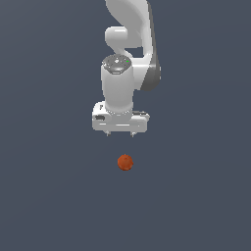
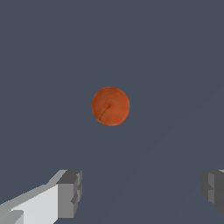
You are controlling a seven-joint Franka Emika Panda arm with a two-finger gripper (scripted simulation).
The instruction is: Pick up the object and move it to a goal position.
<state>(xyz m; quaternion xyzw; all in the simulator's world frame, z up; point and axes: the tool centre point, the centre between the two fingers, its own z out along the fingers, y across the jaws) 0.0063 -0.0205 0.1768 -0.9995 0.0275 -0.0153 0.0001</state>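
A small orange-red ball lies on the dark grey floor, a little below the gripper in the exterior view. It also shows in the wrist view, round with a faint dark crease. My white gripper hangs pointing down above the ball, clear of it. Its jaws stand wide apart and hold nothing. In the wrist view the gripper shows two grey fingertips far apart, with the ball ahead of them, not between them.
The white arm rises behind the gripper to the exterior view's upper edge. A plain dark grey floor lies all round.
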